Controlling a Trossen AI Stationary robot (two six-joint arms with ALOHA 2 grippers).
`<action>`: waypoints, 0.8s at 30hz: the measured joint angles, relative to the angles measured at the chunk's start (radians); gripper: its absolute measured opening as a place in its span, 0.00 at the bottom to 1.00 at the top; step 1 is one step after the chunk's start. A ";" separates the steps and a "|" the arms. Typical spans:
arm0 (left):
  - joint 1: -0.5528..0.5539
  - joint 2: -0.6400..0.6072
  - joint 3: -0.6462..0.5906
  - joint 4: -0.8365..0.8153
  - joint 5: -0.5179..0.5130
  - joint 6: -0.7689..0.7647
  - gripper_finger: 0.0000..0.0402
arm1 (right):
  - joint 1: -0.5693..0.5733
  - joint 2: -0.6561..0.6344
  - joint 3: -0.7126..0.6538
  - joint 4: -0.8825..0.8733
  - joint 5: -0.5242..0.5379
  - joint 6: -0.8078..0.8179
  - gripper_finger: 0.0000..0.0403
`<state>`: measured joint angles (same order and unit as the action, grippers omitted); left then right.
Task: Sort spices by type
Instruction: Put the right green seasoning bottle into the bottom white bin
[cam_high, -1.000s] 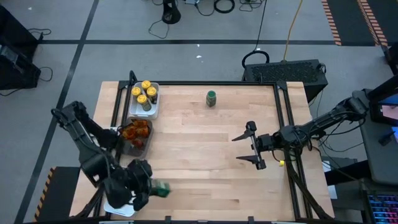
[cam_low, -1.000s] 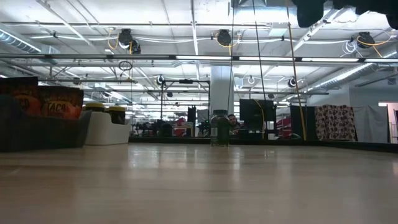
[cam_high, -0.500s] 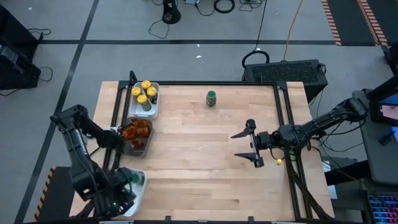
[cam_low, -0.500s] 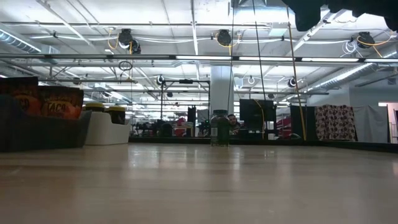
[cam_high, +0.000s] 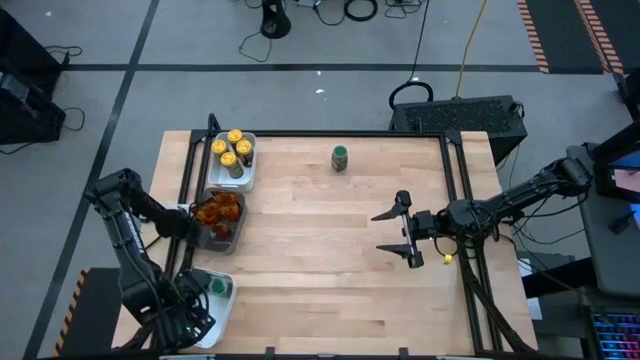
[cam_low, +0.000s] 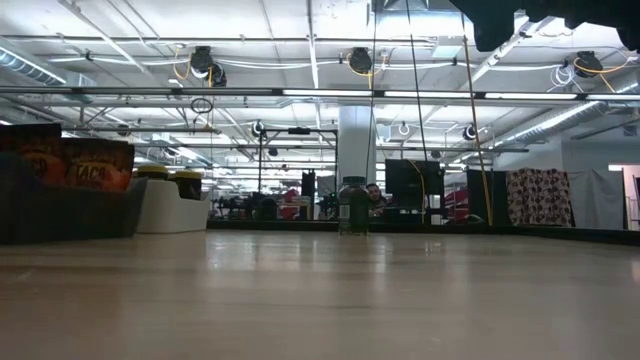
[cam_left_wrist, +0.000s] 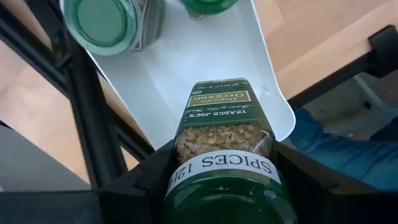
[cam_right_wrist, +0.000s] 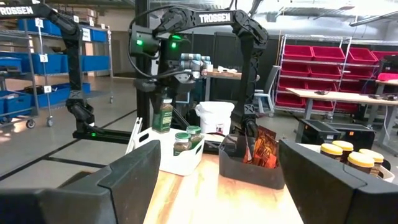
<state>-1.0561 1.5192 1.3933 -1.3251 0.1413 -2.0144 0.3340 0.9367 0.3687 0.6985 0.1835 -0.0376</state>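
Observation:
My left gripper (cam_left_wrist: 222, 152) is shut on a green-lidded spice jar (cam_left_wrist: 217, 118) over the white tray (cam_left_wrist: 186, 68) at the table's near left corner. Two more green-lidded jars (cam_left_wrist: 102, 22) stand in that tray. Another green-lidded jar (cam_high: 340, 157) stands alone on its base at the far middle of the table. Yellow-lidded jars (cam_high: 232, 150) fill a white tray at the far left, and orange-brown packets (cam_high: 218, 210) stand in the dark tray. My right gripper (cam_high: 393, 232) hovers open over the table's right half, holding nothing. My left gripper pinches the jar's upper end, just below the lid (cam_left_wrist: 186, 163), between its two fingers (cam_left_wrist: 149, 180). The fingers come from above, pointing down. The jar hangs upright below them, base down, clear of the white tray (cam_right_wrist: 174, 155).
Bare wooden tabletop (cam_high: 320, 270) lies between the trays on the left and my right gripper. Black frame rails (cam_high: 455, 200) run along the table's left and right sides.
My left gripper has carried the green-lidded jar from the near edge toward the table's left edge, over the white tray, and sunk a little. It has tipped from near level to pointing down, so the jar now hangs upright.

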 joint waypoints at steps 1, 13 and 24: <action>0.000 0.000 -0.011 0.014 0.011 -0.008 0.53 | 0.000 0.000 0.000 0.000 0.000 0.000 0.76; 0.000 0.000 -0.086 0.034 0.069 -0.050 0.53 | 0.000 0.000 0.000 -0.001 -0.002 0.000 0.76; 0.000 0.000 -0.092 0.028 0.068 -0.049 0.53 | 0.000 0.000 0.000 -0.001 -0.002 0.000 0.76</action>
<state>-1.0561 1.5192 1.3010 -1.2971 0.2095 -2.0636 0.3340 0.9367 0.3683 0.6978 0.1814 -0.0376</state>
